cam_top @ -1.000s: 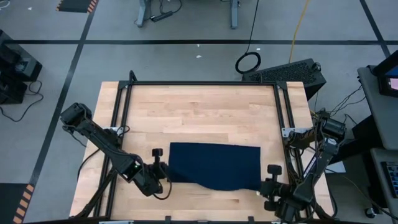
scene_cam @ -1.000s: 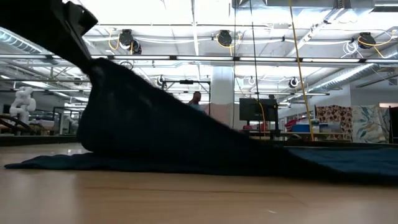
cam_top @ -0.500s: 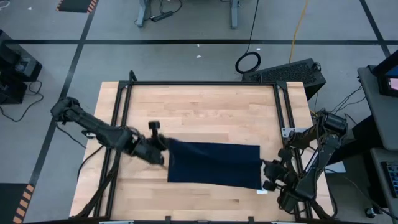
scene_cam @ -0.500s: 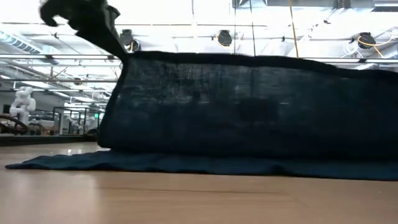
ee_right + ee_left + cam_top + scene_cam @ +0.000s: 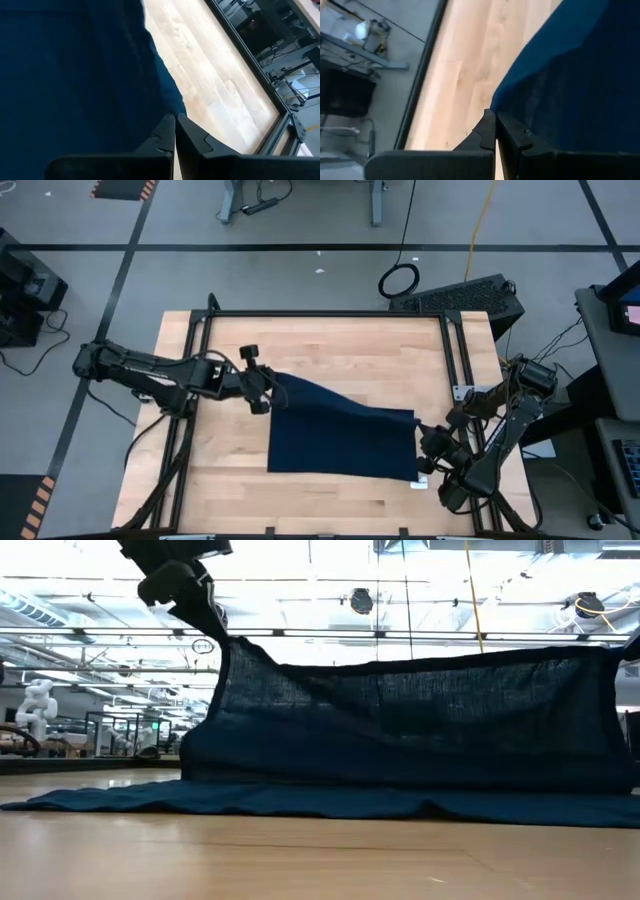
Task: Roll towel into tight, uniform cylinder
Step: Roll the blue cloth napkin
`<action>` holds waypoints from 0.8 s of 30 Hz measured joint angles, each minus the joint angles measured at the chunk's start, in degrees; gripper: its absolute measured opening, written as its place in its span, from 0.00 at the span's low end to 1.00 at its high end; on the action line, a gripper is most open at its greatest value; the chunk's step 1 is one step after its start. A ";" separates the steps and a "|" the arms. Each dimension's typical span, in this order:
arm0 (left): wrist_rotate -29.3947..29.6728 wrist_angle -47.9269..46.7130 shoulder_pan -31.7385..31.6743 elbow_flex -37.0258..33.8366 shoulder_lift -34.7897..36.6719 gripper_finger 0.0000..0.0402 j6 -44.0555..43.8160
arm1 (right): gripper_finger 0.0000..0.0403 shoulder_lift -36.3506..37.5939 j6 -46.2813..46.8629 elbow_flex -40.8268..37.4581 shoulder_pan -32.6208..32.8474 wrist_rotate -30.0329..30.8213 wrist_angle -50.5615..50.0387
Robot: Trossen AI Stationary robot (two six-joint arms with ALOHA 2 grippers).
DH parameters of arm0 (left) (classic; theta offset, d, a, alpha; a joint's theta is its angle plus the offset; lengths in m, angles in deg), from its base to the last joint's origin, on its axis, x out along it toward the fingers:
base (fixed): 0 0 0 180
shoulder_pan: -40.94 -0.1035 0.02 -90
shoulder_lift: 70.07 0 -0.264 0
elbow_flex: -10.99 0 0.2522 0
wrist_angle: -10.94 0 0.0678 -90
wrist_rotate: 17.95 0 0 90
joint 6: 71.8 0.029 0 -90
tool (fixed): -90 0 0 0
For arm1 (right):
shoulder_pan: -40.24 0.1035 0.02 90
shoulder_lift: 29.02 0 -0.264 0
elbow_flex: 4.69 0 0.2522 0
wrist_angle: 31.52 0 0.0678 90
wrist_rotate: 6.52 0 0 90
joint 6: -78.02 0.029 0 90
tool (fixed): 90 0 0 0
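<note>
A: Where's the towel [image 5: 345, 442]?
B: Its lower layer lies on the table [image 5: 330, 355]; the left hand [image 5: 262, 388] and right hand [image 5: 425, 442] each clench an upper corner, lifting that layer.

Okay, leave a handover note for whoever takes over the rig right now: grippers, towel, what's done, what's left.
Left gripper: shut on the towel's far-left corner, lifted above the table.
Right gripper: shut on the towel's right edge, also lifted.
Towel: one edge hangs between the grippers like a curtain; the rest lies flat on the wood.
Done: edge picked up.
Left: no roll yet; the whole cylinder remains to be formed.
</note>
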 joint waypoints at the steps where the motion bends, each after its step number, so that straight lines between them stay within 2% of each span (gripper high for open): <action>1: -0.16 0.03 -0.46 0.00 -0.08 0.01 1.48 | 0.00 0.00 -0.13 0.00 0.02 0.00 0.15; 8: 0.46 8.27 -5.05 -0.02 -0.37 0.01 14.38 | 0.00 0.00 -0.08 0.00 0.02 -0.04 0.52; 12: -1.74 11.92 -7.14 -0.02 -0.37 0.01 18.76 | 0.00 0.00 -0.02 0.00 0.02 -0.04 0.27; 15: -5.63 11.27 -8.82 -0.02 -0.37 0.01 18.36 | 0.00 0.00 0.13 0.00 0.04 -0.04 0.17; 19: -12.09 6.68 -9.63 -0.02 -0.39 0.01 13.56 | 0.00 0.00 0.30 0.00 0.04 -0.07 0.71; 24: -17.31 0.42 -8.97 -0.02 -0.39 0.01 6.80 | 0.00 0.00 0.10 0.00 0.04 -0.07 1.11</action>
